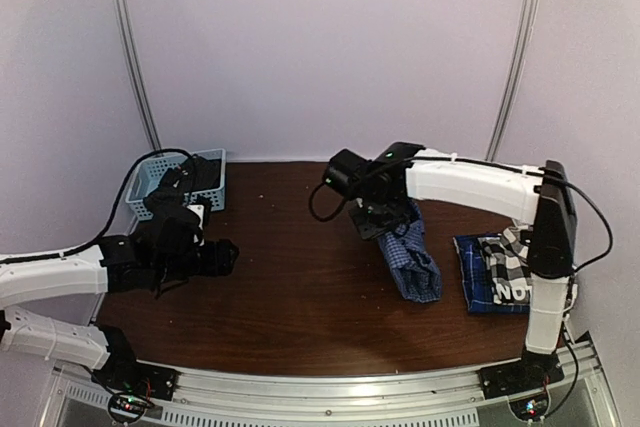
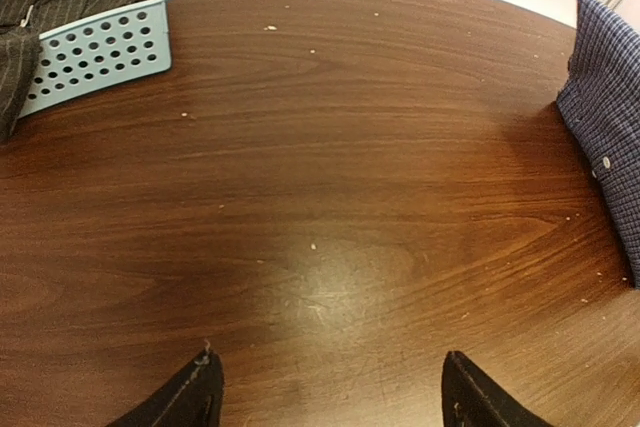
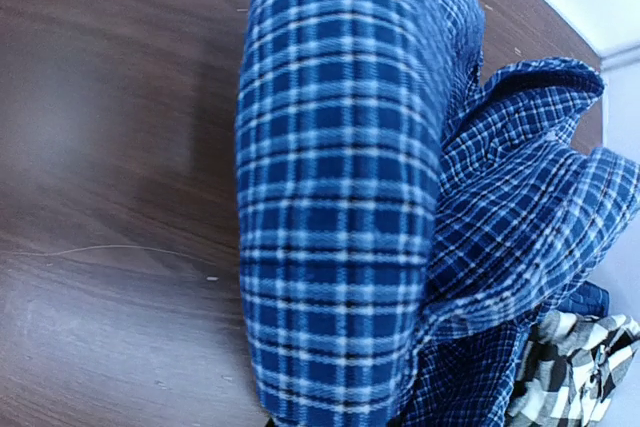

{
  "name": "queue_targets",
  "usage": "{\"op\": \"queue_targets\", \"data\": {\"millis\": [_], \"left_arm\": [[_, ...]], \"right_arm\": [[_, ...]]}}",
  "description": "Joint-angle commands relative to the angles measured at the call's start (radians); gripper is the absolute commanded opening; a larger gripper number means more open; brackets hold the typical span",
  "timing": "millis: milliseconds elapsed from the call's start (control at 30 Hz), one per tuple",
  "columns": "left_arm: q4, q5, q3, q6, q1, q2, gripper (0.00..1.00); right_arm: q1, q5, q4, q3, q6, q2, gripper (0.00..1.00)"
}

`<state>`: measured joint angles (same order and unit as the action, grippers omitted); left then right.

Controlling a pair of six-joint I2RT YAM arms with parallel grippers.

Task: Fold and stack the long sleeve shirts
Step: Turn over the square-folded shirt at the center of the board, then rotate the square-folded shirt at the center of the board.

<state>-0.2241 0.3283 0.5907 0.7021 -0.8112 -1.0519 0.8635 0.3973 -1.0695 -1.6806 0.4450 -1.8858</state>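
Slipping is the main risk: the right end effector [image 1: 375, 219] is clamped on the blue check shirt [image 1: 412, 259], which hangs bunched at frame centre, so it may come loose before being laid out on the table. The left end effector [image 2: 325, 397] has its fingers apart, empty.

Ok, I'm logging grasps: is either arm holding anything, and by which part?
The right gripper is shut on the blue check shirt, pinching its far end; the rest trails onto the table. The left gripper, jaws open, holds nothing.
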Motion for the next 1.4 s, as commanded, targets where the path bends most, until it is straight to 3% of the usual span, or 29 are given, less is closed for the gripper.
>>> {"op": "queue_targets", "data": {"millis": [0, 133, 300, 500, 567, 633, 800, 1000, 1200, 1367], "left_arm": [[-0.069, 0.077, 0.003, -0.013, 0.021, 0.037, 0.76], [-0.129, 0.108, 0.01, -0.018, 0.043, 0.074, 0.78], [-0.198, 0.148, 0.019, -0.015, 0.052, 0.142, 0.79], [-0.201, 0.15, -0.012, 0.0, 0.056, 0.198, 0.81], [-0.188, 0.142, -0.02, 0.002, 0.057, 0.194, 0.82], [-0.171, 0.125, -0.027, -0.003, 0.057, 0.189, 0.82], [-0.092, 0.067, -0.059, -0.011, 0.056, 0.174, 0.84], [0.101, -0.117, -0.139, 0.03, 0.056, 0.124, 0.84], [0.392, -0.321, -0.202, 0.092, 0.056, 0.004, 0.84], [0.503, -0.422, -0.174, 0.114, 0.052, -0.126, 0.84]], "right_arm": [[0.171, 0.132, -0.2, -0.27, 0.142, -0.226, 0.03], [0.272, 0.054, -0.181, -0.433, 0.137, -0.447, 0.14], [0.342, -0.043, -0.114, -0.534, 0.123, -0.571, 0.32], [0.416, -0.18, 0.063, -0.475, 0.088, -0.499, 0.66], [0.434, -0.211, 0.141, -0.381, 0.081, -0.422, 0.79], [0.435, -0.235, 0.211, -0.264, 0.082, -0.325, 0.84], [0.393, -0.258, 0.371, 0.042, 0.081, -0.068, 0.88], [0.185, -0.311, 0.561, 0.377, 0.081, 0.184, 0.88], [-0.049, -0.45, 0.752, 0.618, 0.059, 0.251, 0.9], [-0.107, -0.552, 0.856, 0.72, 0.063, 0.219, 0.88]]}}
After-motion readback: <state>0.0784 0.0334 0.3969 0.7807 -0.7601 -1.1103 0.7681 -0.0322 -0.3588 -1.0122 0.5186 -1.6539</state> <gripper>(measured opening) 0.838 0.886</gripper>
